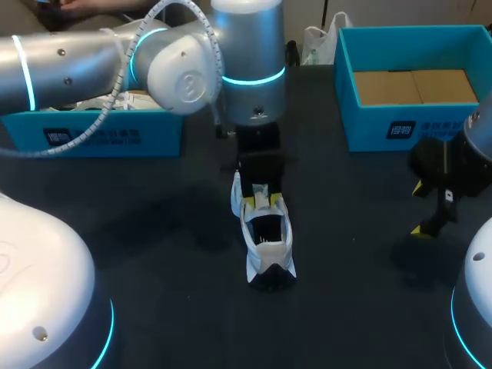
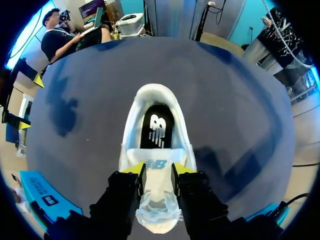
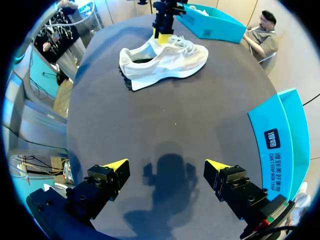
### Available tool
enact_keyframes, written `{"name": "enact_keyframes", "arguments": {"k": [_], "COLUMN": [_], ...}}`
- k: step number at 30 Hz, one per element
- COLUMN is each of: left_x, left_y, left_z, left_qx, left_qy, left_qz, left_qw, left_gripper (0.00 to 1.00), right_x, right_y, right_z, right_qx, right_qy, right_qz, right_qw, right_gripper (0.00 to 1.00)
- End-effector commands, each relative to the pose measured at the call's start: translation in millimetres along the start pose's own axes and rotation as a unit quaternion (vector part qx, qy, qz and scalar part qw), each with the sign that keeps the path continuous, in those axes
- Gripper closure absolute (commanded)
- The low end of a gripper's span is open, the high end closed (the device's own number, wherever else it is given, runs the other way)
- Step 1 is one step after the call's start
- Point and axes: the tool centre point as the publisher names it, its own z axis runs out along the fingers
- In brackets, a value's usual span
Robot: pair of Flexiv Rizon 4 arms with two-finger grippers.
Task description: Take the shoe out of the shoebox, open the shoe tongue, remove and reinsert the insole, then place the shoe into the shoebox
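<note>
While the shoe [image 1: 267, 240] stands upright on its sole at the middle of the dark table [image 1: 154, 231], the left claw [image 1: 258, 203] hangs over its laced part, coming down from the arm that enters from the left. Seen from the left wrist, its two yellow-tipped fingers [image 2: 134, 169] stand close together with the white tongue [image 2: 158, 165] pinched between them from both sides. Beyond the tongue the mouth of the shoe gapes, showing the black insole [image 2: 157, 128] lying inside. The heel points away from this claw.

Well apart, over bare table at the right, the right claw [image 1: 425, 208] is spread wide and holds nothing. The right blue box [image 1: 384, 131] sits just beyond it at the far edge, open, with brown card on its floor. The left blue box [image 1: 115, 134] lies at the far left, partly hidden behind the left arm.
</note>
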Motion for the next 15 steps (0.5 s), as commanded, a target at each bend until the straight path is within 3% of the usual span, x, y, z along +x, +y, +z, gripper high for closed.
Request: {"name": "enact_keyframes", "arguments": {"k": [1,5,13,14,15], "left_x": [-3.8,-1.9,8.6,9.4,10.6], "left_y": [-2,-4,-10,-10,-12], "left_z": [22,16,-32,-36,-39], "left_qx": [0.001,-0.002,-0.035,-0.04,-0.064], "left_qy": [0.004,-0.003,-0.037,-0.035,-0.049], "left_qz": [-0.003,-0.006,-0.039,-0.076,-0.097], "left_qw": [1.0,1.0,0.998,0.996,0.992], "left_gripper": [0.68,0.67,0.6,0.55,0.3], "right_x": [0.7,0.7,0.7,0.7,0.7], "right_y": [0.4,0.4,0.4,0.4,0.4], "right_z": [0,0,0,0,0], "right_qx": [0.001,0.001,0.001,0.001,0.001], "right_qy": [-0.001,-0.001,-0.001,-0.001,-0.001], "right_qz": [0.0,0.0,0.0,0.0,0.0], "right_qw": [1.0,1.0,1.0,1.0,1.0], "right_gripper": [0.0,0.0,0.0,0.0,0.0]}}
